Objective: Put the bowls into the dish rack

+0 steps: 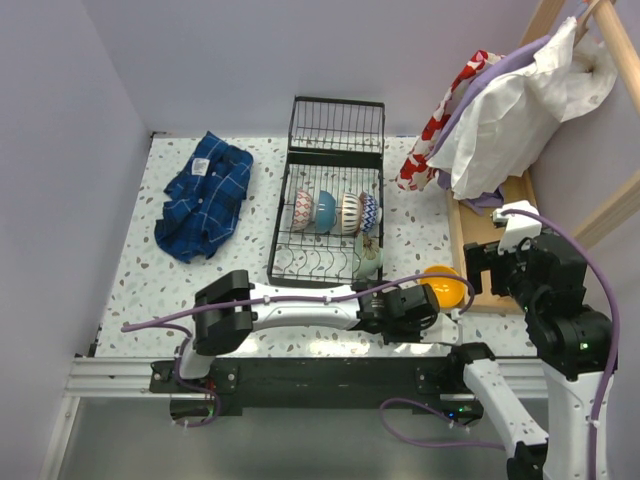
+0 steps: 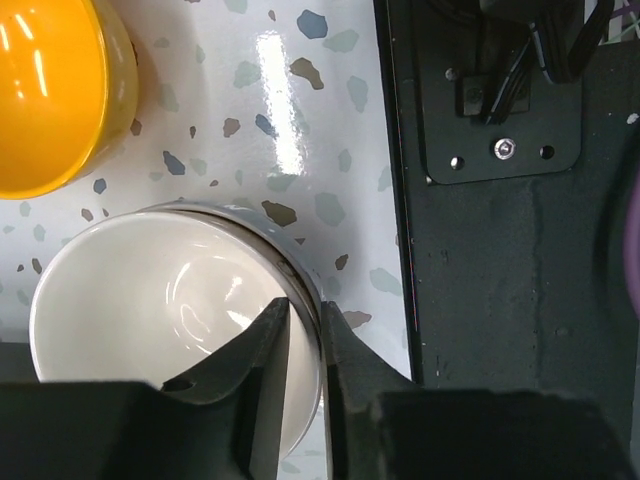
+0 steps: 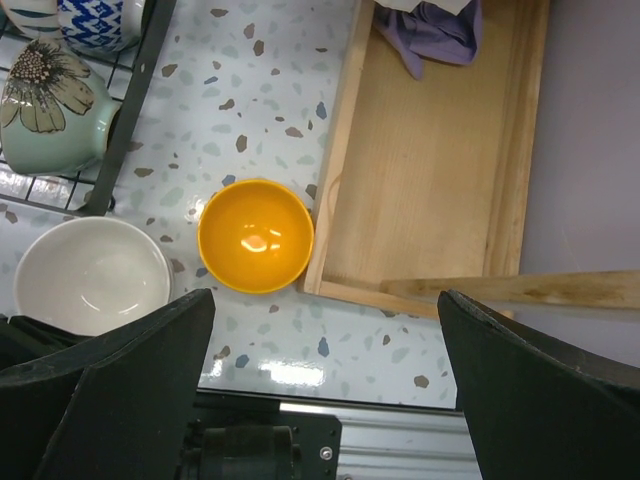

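Rack [image 1: 338, 125] on speckled white tabletop [image 1: 150, 290], lilac walls [image 1: 200, 60] | left hand [image 2: 303, 310] astride white bowl [image 2: 130, 310] rim, clamped or not I cannot tell | right hand [image 3: 325, 300] wide apart, empty

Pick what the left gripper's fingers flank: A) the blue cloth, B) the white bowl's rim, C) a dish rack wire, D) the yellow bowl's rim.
B: in the left wrist view the left gripper has one finger inside the white bowl and one outside its rim; the yellow bowl lies apart.

Overview; wrists down (sharing orange bowl [image 3: 255, 235])
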`<state>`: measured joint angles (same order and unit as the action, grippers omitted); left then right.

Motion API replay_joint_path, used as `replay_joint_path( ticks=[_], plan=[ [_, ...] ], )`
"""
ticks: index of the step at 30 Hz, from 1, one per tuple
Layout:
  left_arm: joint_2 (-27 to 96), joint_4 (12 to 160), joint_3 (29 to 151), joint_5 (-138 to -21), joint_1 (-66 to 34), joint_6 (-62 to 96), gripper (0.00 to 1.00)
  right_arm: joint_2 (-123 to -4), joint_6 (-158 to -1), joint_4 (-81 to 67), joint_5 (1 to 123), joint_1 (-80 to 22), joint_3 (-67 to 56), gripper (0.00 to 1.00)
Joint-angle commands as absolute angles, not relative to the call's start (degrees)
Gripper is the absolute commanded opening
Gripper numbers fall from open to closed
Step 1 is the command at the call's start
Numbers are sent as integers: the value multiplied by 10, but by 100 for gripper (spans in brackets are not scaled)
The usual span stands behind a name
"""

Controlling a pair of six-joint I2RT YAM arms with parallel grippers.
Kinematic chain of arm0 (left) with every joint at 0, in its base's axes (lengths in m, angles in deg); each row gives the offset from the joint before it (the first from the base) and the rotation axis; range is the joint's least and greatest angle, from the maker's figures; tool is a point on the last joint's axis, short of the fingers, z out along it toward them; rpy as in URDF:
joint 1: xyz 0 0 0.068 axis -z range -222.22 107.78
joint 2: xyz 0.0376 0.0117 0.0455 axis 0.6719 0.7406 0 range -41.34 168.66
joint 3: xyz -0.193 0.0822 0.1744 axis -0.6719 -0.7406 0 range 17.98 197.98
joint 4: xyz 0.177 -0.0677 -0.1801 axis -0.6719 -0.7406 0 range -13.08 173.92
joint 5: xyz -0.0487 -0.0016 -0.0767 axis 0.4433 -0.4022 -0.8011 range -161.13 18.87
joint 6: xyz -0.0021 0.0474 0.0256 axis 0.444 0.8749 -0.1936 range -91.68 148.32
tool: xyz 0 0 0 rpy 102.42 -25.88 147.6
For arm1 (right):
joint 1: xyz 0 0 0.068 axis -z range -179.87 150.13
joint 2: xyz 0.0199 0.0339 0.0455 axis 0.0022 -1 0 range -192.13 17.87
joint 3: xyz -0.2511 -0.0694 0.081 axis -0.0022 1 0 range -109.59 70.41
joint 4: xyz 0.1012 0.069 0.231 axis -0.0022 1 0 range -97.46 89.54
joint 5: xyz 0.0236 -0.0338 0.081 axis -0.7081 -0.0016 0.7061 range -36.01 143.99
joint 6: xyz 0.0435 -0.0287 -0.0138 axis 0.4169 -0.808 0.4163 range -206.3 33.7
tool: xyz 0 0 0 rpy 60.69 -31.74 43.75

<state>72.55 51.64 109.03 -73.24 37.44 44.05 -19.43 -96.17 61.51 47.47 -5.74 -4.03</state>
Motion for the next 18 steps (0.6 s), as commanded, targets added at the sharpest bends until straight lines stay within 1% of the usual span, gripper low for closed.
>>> replay_joint_path(
  ticks=[1,5,6,7,18],
  plan=[
    [732,518,1088,-746,374,448,18,-183,-961,604,472,-51,-34,99],
    [721,510,1086,-750,374,453,7,-181,-961,607,473,-50,-34,99],
    [717,507,1083,-751,374,454,2,-180,-961,607,474,-50,-34,99],
    [711,503,1082,-751,374,455,0,-179,-961,607,475,-49,-34,99],
    [591,467,1068,-752,372,487,0,-207,-960,597,492,-45,-45,99]
  ],
)
